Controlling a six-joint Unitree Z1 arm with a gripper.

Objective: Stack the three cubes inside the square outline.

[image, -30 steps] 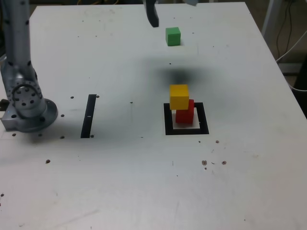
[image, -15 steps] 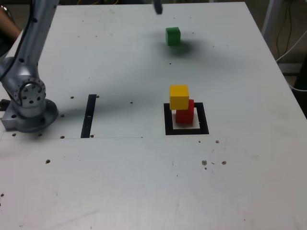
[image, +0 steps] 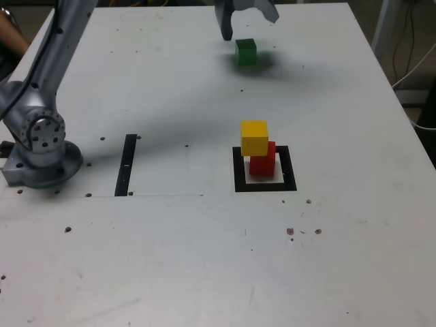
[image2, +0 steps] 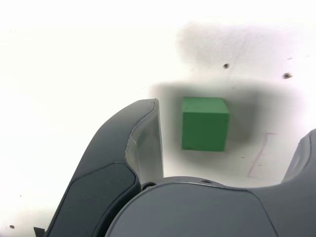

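Jaws spread wide, empty, on gripper (image: 246,19) above green cube (image: 246,52), which sits at counter (image: 170,88) 12 o'clock, between the jaws in the wrist view. Yellow cube (image: 255,137) tops red cube (image: 263,161) inside square outline (image: 238,178).

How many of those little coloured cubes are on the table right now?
3. The red cube sits inside the black square outline, the yellow cube rests on top of it, and the green cube stands alone at the far edge, below the open gripper. None looks hidden.
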